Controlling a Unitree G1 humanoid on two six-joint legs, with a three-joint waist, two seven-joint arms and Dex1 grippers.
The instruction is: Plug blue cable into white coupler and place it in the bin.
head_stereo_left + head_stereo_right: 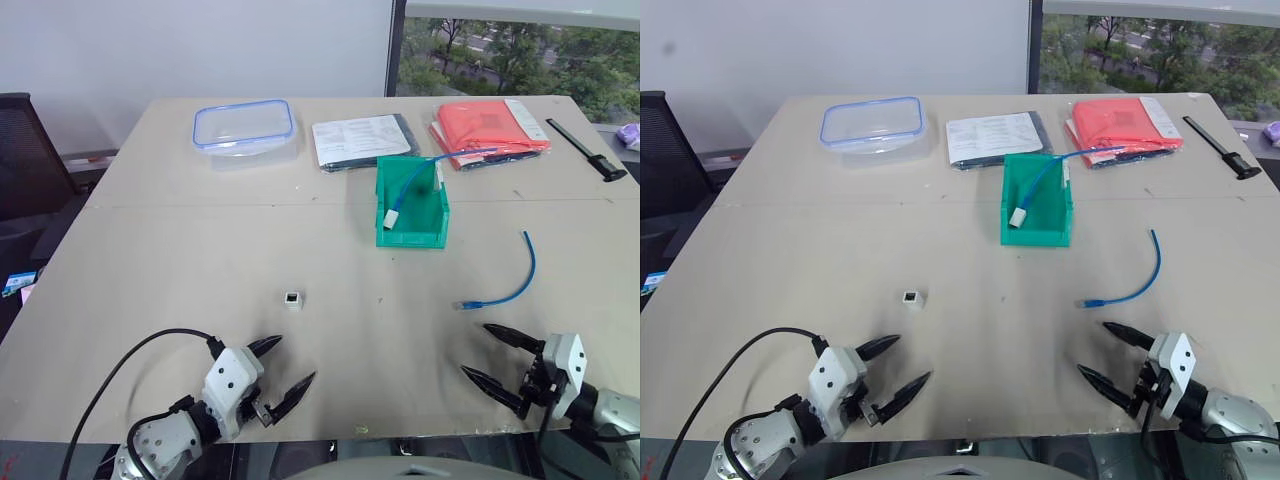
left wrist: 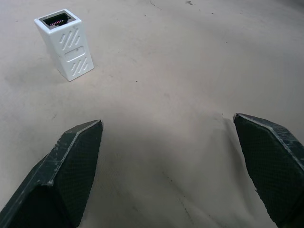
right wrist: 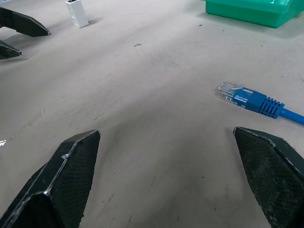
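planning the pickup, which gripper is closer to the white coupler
Left. The left gripper sits open just short of the white coupler on the table, while the right gripper is open far off to the side, by the blue cable.

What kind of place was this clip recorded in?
Probably an office or lab room: a large beige worktable, a black mesh office chair beside it, and a window overlooking trees. Printed papers lie on the table.

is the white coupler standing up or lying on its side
Standing up. The white coupler rests on one end on the table, its dark socket facing up, apart from the left gripper.
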